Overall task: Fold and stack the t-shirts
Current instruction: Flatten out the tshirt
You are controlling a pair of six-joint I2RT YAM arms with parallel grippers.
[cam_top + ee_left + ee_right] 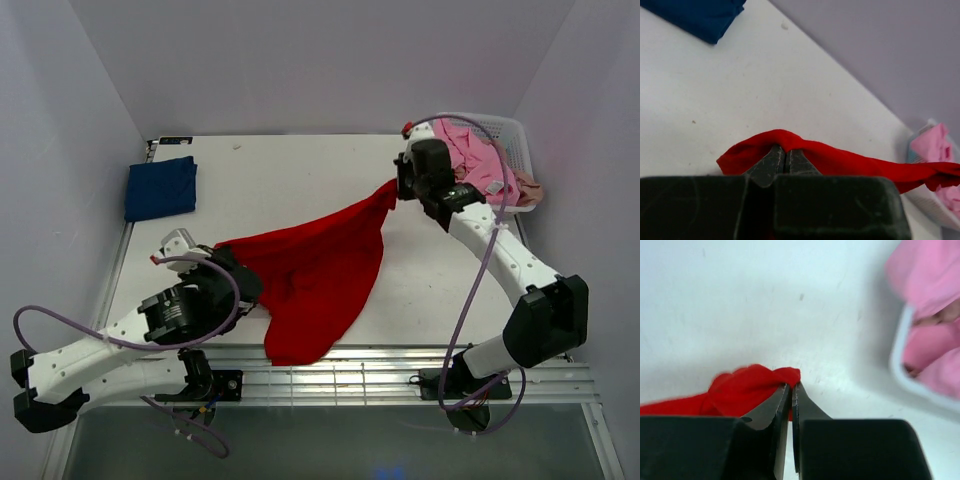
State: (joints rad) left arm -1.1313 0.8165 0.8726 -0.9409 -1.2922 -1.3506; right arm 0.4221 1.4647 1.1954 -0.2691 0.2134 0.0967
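Gripped the red shirt [320, 265] tight with the left tool [786, 152] at one end and with the right tool [791, 386] at the other. Hung stretched between both, sagging onto the tabletop [280, 180].

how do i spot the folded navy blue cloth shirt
On the white table, look to the far left corner. The folded navy blue cloth shirt lies there alone. It is the only dark, folded one; the bright red cloth shirt sprawls mid-table.
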